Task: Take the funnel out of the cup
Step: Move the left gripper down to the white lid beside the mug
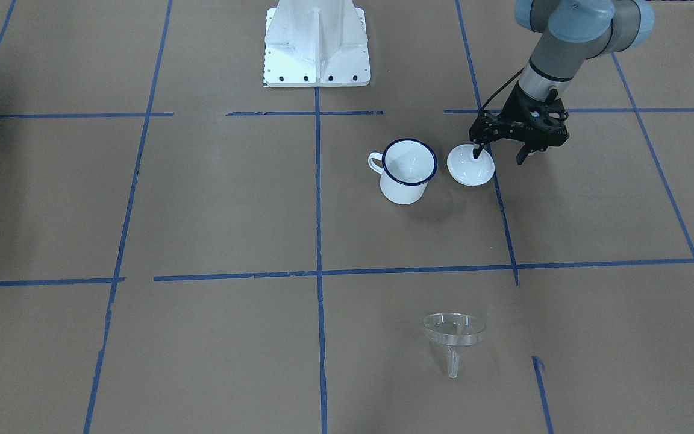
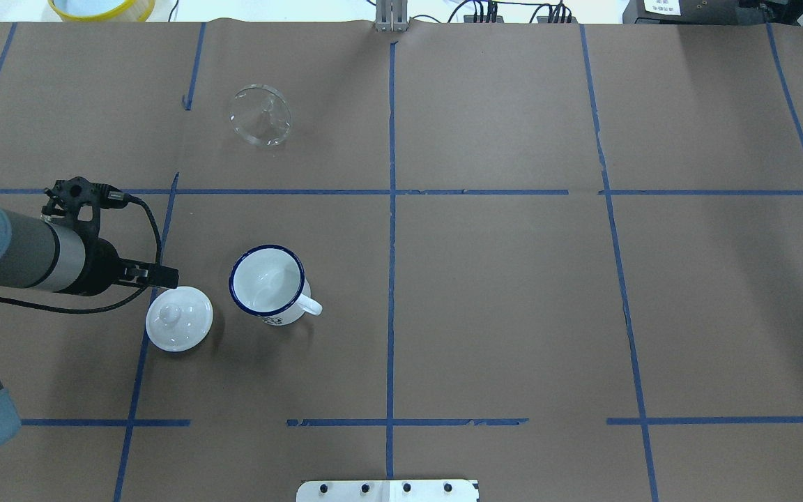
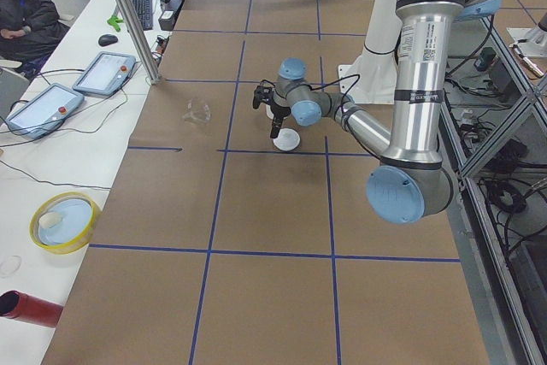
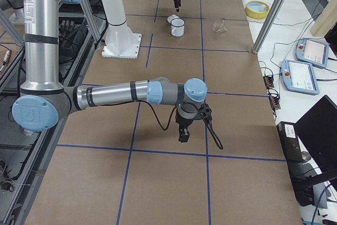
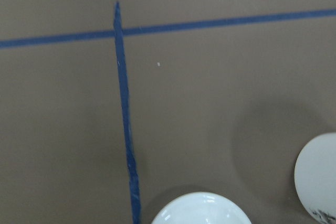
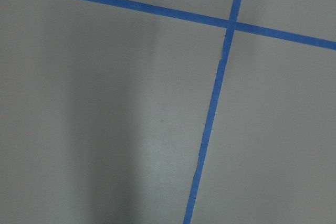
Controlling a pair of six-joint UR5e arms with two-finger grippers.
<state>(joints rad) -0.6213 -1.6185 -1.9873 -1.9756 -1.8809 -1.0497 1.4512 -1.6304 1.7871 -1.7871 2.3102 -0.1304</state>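
Fingers (image 1: 476,150) of the left gripper (image 1: 499,158) were spread wide apart and nothing was held between them. One fingertip was seen over the edge of the white lid (image 2: 179,318), but contact could not be judged. The right gripper (image 4: 184,130) was shown only from the side, hung low over the paper well away from the other things, and its opening could not be told.

In the overhead view, the cup (image 2: 269,282) was stood upright with its handle at 4 o'clock. The lid was laid just beside it at 8 o'clock, apart from it. A broad stretch of brown paper (image 2: 513,293), crossed by blue tape lines (image 2: 391,279), was spread at the cup's 3 o'clock.

The funnel (image 2: 260,115) was out of the cup, laid on the paper well apart at the cup's 12 o'clock, toward the table's far edge. It was clear, so the paper was seen through its wide round rim and short thin stem.
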